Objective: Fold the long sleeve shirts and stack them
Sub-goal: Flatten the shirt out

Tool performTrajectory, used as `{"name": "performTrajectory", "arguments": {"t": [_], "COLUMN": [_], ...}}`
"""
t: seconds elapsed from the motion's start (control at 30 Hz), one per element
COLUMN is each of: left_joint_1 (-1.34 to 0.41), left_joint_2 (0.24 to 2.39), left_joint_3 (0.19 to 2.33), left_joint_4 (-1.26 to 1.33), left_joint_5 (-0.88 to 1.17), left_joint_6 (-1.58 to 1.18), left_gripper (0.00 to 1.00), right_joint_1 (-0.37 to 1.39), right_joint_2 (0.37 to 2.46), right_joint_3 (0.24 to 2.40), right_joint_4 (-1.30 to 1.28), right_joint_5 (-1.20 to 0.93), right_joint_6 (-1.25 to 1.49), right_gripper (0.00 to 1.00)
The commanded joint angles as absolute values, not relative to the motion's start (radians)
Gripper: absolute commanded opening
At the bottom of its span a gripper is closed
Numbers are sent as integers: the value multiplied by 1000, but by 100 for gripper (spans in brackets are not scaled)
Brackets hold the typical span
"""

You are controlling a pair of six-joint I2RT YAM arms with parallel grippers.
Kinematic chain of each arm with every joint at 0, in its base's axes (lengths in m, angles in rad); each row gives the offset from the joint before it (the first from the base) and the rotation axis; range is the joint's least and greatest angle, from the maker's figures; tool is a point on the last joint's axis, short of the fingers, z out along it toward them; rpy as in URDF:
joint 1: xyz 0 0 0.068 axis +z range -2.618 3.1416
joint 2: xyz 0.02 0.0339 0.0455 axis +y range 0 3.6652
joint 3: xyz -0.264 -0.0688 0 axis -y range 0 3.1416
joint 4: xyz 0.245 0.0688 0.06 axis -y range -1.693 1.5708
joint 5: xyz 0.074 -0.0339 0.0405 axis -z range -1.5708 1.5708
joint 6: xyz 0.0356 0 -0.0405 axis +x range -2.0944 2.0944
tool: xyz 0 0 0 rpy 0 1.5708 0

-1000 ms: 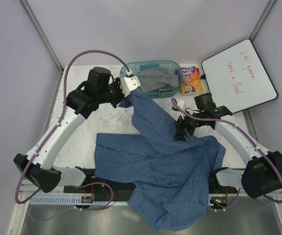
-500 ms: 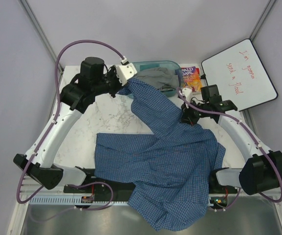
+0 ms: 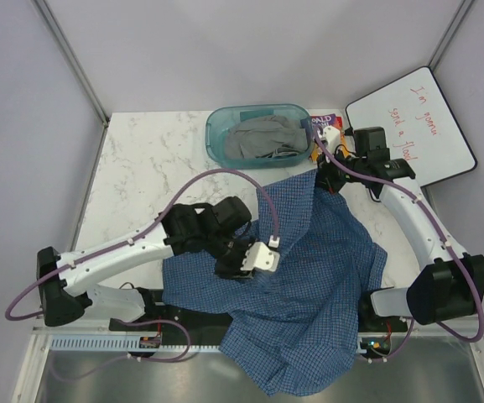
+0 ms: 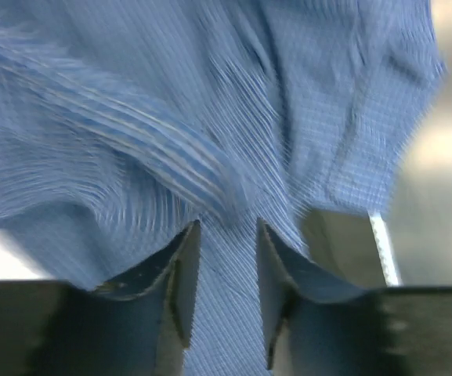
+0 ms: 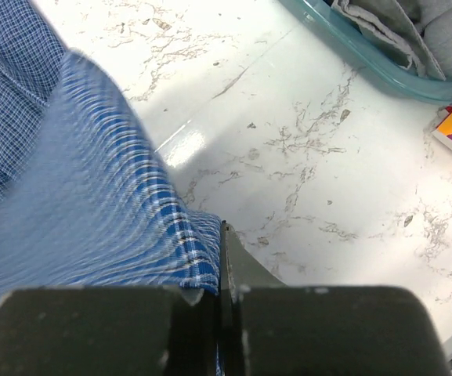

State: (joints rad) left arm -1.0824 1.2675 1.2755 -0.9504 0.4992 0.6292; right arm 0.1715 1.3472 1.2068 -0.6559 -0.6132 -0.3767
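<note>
One blue fine-checked long sleeve shirt (image 3: pixel 309 277) lies crumpled over the near right of the marble table (image 3: pixel 149 159), its lower part hanging past the front edge. My left gripper (image 3: pixel 262 259) hovers over the shirt's middle. In the left wrist view its gripper (image 4: pixel 226 227) is open, with blurred cloth (image 4: pixel 171 117) just beyond the tips and nothing pinched. My right gripper (image 3: pixel 324 172) is at the shirt's far corner, close to the bin. In the right wrist view this gripper (image 5: pixel 222 227) is shut on the shirt's edge (image 5: pixel 77 196), holding it above the table.
A teal bin (image 3: pixel 216 138) holding grey cloth (image 3: pixel 262 138) stands at the back centre; its rim (image 5: pixel 367 55) is close to my right gripper. A colourful book (image 3: pixel 319 126) lies to its right. A whiteboard (image 3: pixel 409 126) leans at the back right corner.
My left gripper has let go of the raised sleeve, swung from the back down over the shirt's middle and opened. My right gripper shut on the shirt's edge and moved it toward the back right.
</note>
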Motion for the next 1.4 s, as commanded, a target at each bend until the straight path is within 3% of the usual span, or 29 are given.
{"name": "performTrajectory", "arguments": {"t": [0.0, 0.1, 0.3, 0.5, 0.97, 1.07, 1.23, 1.37], "left_joint_1": [-1046, -739, -444, -330, -290, -267, -215, -184], "left_joint_2": [1194, 1140, 1107, 1206, 1301, 1308, 1380, 1543], "left_joint_3": [1155, 1112, 885, 793, 683, 692, 839, 1018], "left_joint_4": [-1019, -983, -871, -729, -598, -569, -554, -551], "left_joint_5": [416, 463, 371, 302, 222, 210, 221, 213], "left_joint_6": [696, 718, 911, 980, 1120, 1121, 1105, 1062], "left_gripper": [50, 54, 50, 50, 52, 40, 2, 2], "right_joint_1": [169, 167, 167, 167, 153, 138, 124, 124], "right_joint_2": [1309, 1290, 1264, 1241, 1253, 1259, 1282, 1325], "right_joint_3": [1198, 1186, 1172, 1175, 1213, 1230, 1243, 1236], "right_joint_4": [-608, -604, -609, -618, -623, -620, -563, -468], "right_joint_5": [-647, -656, -664, -647, -614, -612, -560, -517], "right_joint_6": [-368, -371, -377, -382, -399, -403, -394, -367], "right_gripper": [0, 0, 0, 0, 0, 0, 0, 0]}}
